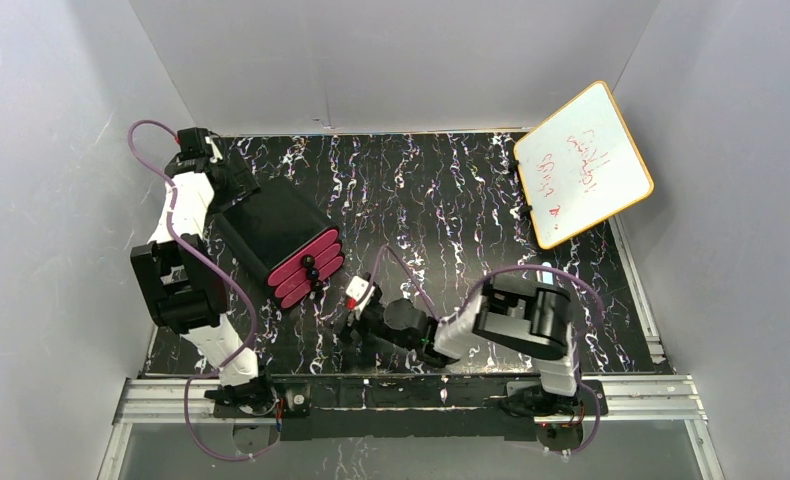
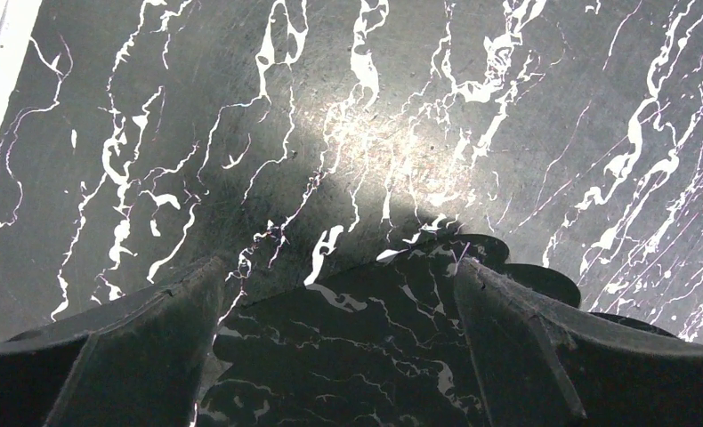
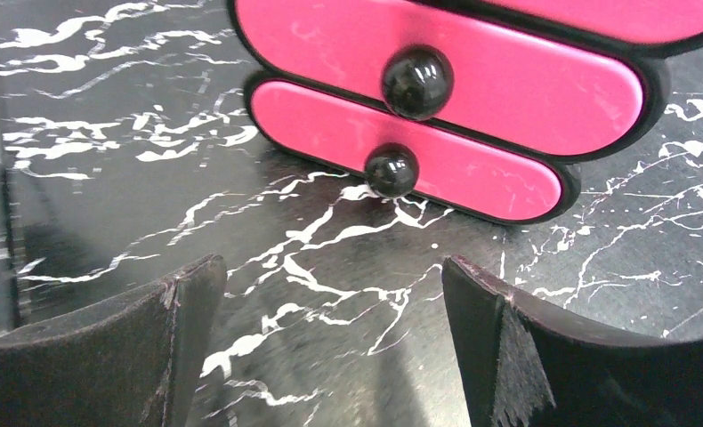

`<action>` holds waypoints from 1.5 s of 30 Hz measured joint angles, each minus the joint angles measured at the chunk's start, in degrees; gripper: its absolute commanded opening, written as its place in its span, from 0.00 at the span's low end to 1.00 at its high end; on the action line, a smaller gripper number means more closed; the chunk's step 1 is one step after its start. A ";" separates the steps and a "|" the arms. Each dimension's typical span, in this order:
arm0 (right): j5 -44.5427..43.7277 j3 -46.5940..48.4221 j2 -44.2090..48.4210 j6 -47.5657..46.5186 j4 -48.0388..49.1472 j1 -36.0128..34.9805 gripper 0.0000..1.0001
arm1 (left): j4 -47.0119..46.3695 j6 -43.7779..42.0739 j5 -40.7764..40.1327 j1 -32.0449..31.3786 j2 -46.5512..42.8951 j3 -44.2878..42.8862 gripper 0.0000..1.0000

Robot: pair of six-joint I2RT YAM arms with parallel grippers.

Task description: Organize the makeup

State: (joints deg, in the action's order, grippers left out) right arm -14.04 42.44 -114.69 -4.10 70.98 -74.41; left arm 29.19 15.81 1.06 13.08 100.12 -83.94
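No makeup item shows in any view. The black box (image 1: 271, 225) with pink drawers (image 1: 306, 268) stands left of centre on the marbled table. My left gripper (image 1: 229, 188) is at the box's rear. In the left wrist view it (image 2: 339, 285) is open, its jaws straddling the glossy black box (image 2: 357, 347); I cannot tell if they touch it. My right gripper (image 1: 351, 305) is low in front of the drawers. In the right wrist view it (image 3: 330, 294) is open and empty, facing the pink drawer fronts (image 3: 472, 89) and the bottom drawer's black knob (image 3: 391, 169).
An orange-rimmed whiteboard (image 1: 583, 165) leans at the back right. White walls enclose the black marbled table (image 1: 441, 200) on three sides. A metal rail (image 1: 411, 392) runs along the near edge by the arm bases.
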 measured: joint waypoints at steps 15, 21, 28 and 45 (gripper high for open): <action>-13.90 11.19 32.57 4.37 -48.61 -3.50 0.99 | -4.48 -0.87 -3.21 -0.59 6.45 -4.42 0.99; -17.99 24.00 33.03 3.89 -63.41 -0.55 0.99 | -15.87 -2.64 -8.59 -0.68 6.43 -8.68 0.98; -9.90 38.01 29.75 10.08 -80.04 12.41 0.99 | -16.81 -4.09 -5.70 -0.68 8.37 -28.57 0.98; -2.84 60.33 26.10 5.49 -88.04 36.13 0.98 | -8.98 -4.26 2.91 -0.92 2.49 -42.75 0.98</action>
State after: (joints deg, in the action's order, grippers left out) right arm -16.88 102.76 -88.60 1.39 -17.06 -38.28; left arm 20.21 11.55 3.97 12.16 102.61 -126.69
